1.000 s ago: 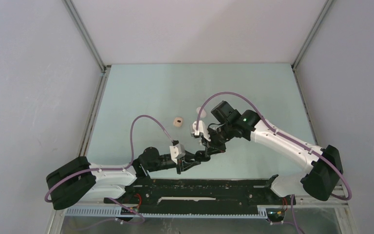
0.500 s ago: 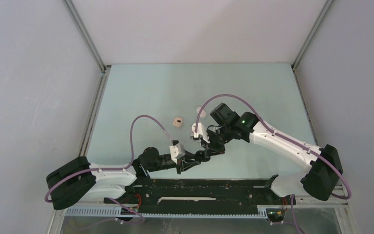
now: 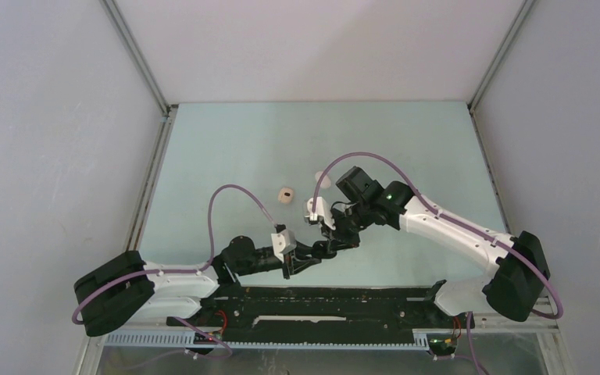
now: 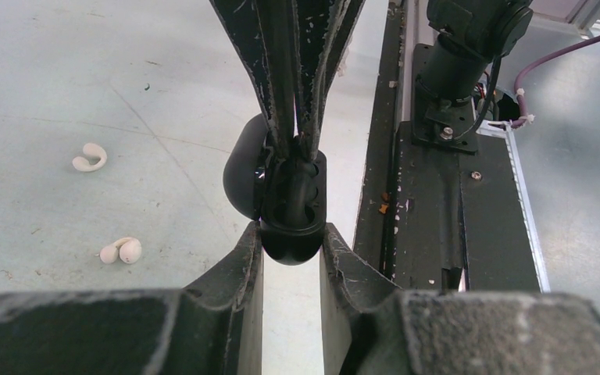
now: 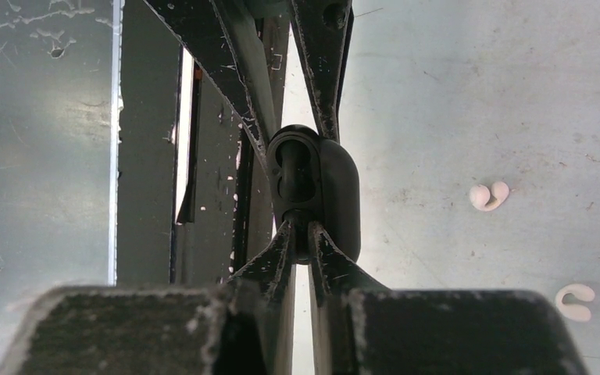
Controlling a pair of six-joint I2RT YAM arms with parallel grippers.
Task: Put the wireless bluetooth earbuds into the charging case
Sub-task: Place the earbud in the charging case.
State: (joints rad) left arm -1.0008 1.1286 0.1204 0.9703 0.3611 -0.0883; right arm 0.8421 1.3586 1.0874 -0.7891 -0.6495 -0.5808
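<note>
My left claw [image 4: 291, 234] is clamped on the black charging case [image 4: 287, 248], one finger against each side, just beside the dark base rail [image 4: 430, 203]. My right claw [image 5: 303, 234] meets it from the opposite side. Its fingers are pressed almost together and their tips reach into the case's open hollow, with the rounded lid [image 4: 240, 176] swung out to one side. Something dark and curved sits in that hollow, but black on black I cannot tell whether it is a bud, or whether my right tips pinch it. Two pale earbuds lie loose on the surface [image 4: 62, 70], well apart from the case and from each other: a hooked white one [image 4: 90, 157] and a two-lobed, slightly beige one [image 4: 121, 251]. Both are tiny beside the case. From above, the case is hard to make out among my dark fingers.
</note>
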